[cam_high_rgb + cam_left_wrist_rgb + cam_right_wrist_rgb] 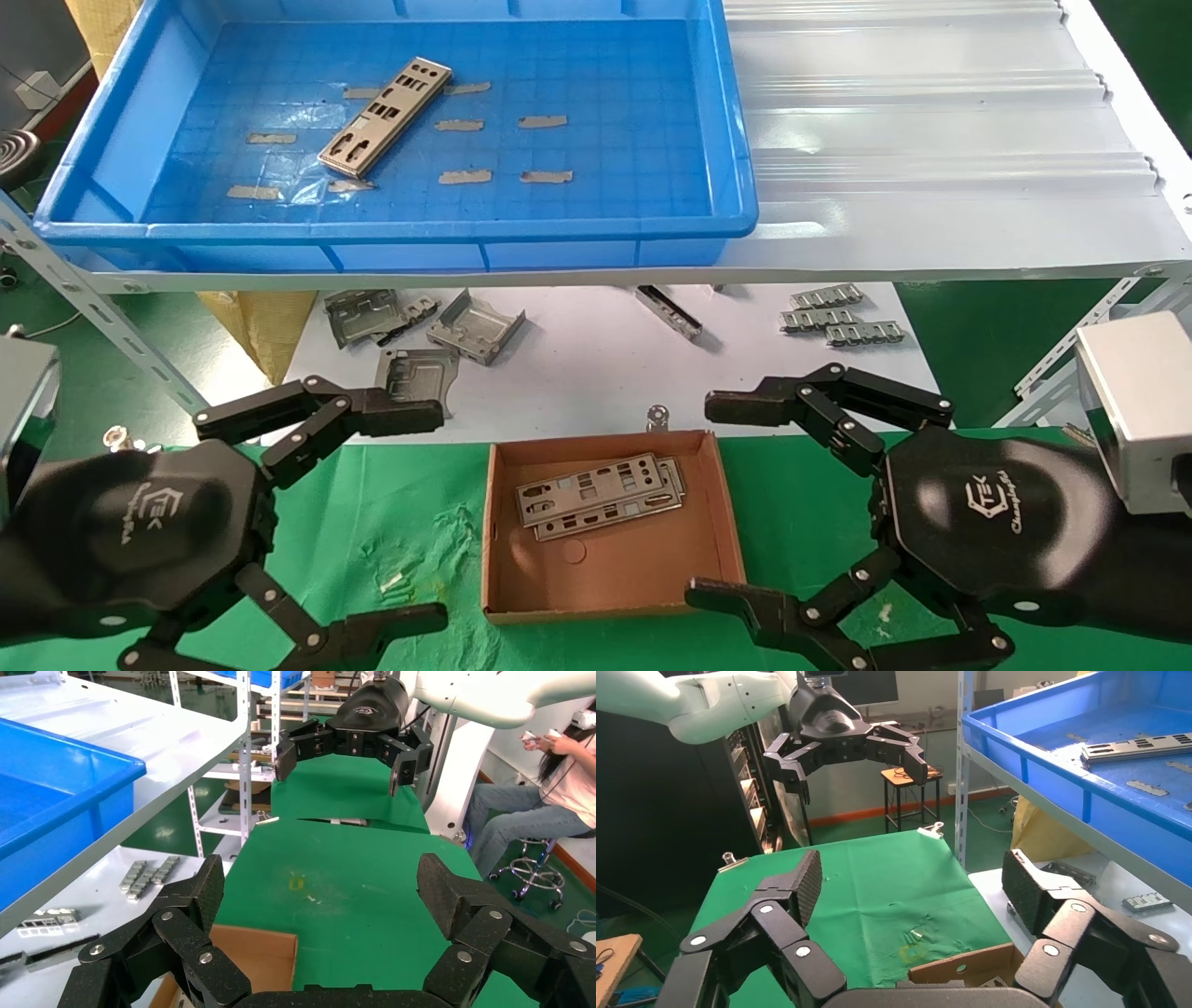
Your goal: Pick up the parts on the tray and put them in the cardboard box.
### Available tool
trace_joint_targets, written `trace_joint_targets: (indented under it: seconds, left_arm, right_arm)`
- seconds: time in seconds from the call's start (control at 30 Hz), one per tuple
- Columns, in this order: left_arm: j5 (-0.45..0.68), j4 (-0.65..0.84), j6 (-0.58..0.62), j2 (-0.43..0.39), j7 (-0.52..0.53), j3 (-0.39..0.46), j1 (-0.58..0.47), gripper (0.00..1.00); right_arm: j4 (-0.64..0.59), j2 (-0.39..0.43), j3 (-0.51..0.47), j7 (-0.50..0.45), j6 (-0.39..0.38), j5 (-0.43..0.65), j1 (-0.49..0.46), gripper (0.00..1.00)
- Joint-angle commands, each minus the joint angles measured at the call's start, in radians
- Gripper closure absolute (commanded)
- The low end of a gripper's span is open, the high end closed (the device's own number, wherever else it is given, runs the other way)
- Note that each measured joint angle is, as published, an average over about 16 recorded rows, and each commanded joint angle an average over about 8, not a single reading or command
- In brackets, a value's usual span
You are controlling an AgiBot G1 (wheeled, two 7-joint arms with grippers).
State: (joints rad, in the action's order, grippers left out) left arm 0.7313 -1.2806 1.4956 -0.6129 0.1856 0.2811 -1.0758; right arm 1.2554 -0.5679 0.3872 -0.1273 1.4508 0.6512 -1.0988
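Both grippers, left [410, 517] and right [717, 499], wide open, empty, flanking box [712, 508]; next we reach the plate [385, 116] mid-tray [736, 158].

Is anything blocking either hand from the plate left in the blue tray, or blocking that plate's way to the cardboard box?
Nothing lies on the part, alone on the tray floor. The left hand and right hand, both open, flank the cardboard box below. Only the tray's raised front rim stands between; the box is open-topped.
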Motion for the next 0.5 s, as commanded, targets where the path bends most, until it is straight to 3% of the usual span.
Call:
trace_joint_targets:
  seconds: [0.03, 0.5]
  left_arm:
    - [0.0, 0.0, 0.0, 0.0, 0.0, 0.0, 0.0, 0.0]
    - [0.0, 0.0, 0.0, 0.0, 0.0, 0.0, 0.0, 0.0]
  right_arm:
    - [0.0, 0.0, 0.0, 0.0, 0.0, 0.0, 0.0, 1.0]
    - [0.0, 0.0, 0.0, 0.0, 0.0, 0.0, 0.0, 1.0]
